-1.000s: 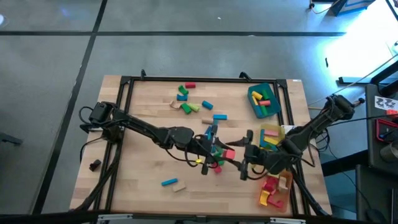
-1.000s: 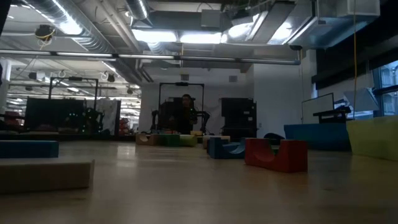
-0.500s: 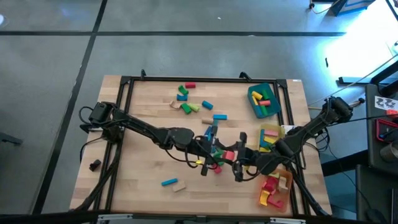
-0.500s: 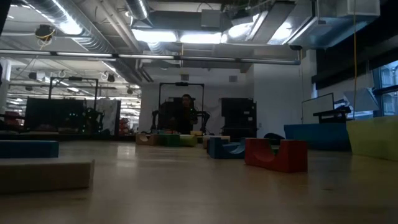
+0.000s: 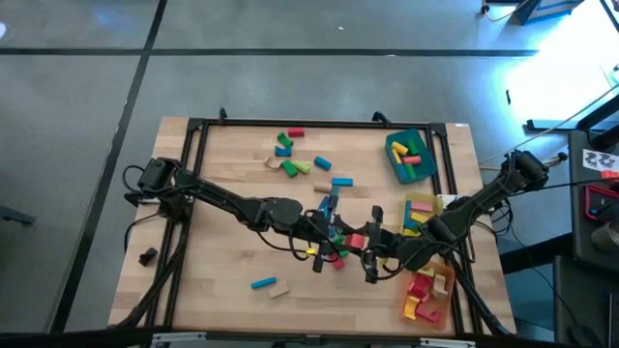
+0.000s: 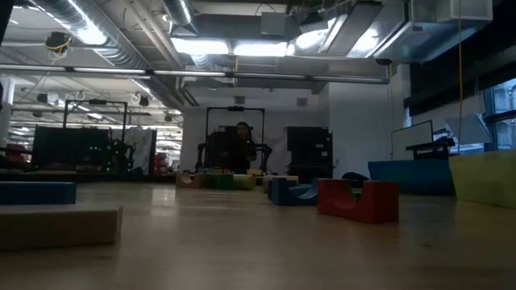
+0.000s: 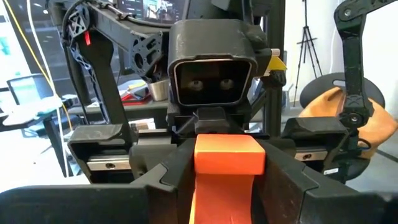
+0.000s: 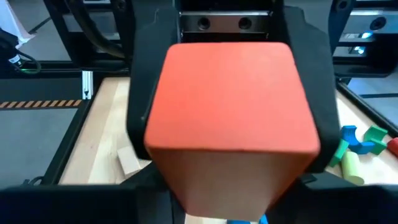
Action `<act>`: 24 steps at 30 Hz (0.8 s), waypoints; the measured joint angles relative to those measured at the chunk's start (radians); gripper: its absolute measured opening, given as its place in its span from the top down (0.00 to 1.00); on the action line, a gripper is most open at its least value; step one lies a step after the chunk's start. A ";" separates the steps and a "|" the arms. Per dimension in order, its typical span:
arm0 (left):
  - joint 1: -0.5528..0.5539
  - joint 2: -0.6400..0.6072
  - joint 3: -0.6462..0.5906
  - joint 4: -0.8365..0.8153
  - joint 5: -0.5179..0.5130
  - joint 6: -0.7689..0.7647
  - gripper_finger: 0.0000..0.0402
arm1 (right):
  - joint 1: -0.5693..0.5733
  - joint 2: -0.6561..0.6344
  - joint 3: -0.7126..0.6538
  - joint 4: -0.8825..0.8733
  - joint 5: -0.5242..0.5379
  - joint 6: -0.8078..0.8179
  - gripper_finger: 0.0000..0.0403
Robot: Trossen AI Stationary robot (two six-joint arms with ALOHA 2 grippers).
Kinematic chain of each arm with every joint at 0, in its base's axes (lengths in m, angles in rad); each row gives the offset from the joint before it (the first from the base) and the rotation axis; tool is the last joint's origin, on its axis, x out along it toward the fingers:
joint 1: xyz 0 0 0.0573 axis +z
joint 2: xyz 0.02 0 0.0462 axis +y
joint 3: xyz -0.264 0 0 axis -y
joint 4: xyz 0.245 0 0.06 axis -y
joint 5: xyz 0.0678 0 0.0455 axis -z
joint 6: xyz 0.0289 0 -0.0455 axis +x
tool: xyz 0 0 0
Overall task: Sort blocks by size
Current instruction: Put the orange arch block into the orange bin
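A red block [image 5: 355, 241] spans between my two grippers at the table's middle. My left gripper [image 5: 337, 239] comes from the left and is shut on one end of the block [image 7: 227, 163]. My right gripper [image 5: 371, 254] comes from the right and is shut on the other end [image 8: 227, 99]. Beneath and around them lie loose blocks: green, yellow and red ones [image 5: 334, 255]. More blocks [image 5: 293, 155] lie scattered at the far left, and a blue one [image 5: 263, 283] and a plain wooden one [image 5: 280, 288] lie near the front. The low view shows neither gripper. My left gripper pinches the red block's two opposite sides [image 7: 208, 186] between its two fingers. The fingers lie level, from the table's left, along the block. The block sticks out ahead of them toward my right gripper, level. My right gripper pinches the same block's other end by its side faces [image 8: 163, 118] between its two fingers [image 8: 138, 93]. The fingers come level from the table's right, along the block. The block's end face points at the wrist camera, with the table showing lower down.
A teal tray [image 5: 423, 147] with blocks stands at the far right, a yellow tray [image 5: 424, 202] below it, and an orange tray [image 5: 447, 282] at the near right. A dark lump [image 5: 147, 256] lies at the left edge. A black frame [image 5: 290, 124] borders the table.
My right gripper has moved toward the table's left, up to my left gripper, and now has the free end of the red block between its fingers. My left gripper and the block have kept still.
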 joint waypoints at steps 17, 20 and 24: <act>0.001 0.001 -0.001 -0.052 0.009 -0.039 0.57 | 0.001 -0.001 0.002 -0.089 -0.038 0.049 0.65; 0.001 0.001 -0.001 -0.051 0.009 -0.044 0.57 | 0.000 -0.002 0.002 -0.091 -0.042 0.049 0.65; -0.002 0.001 -0.001 -0.069 -0.003 -0.029 0.57 | 0.001 -0.002 0.002 -0.096 -0.046 0.050 0.65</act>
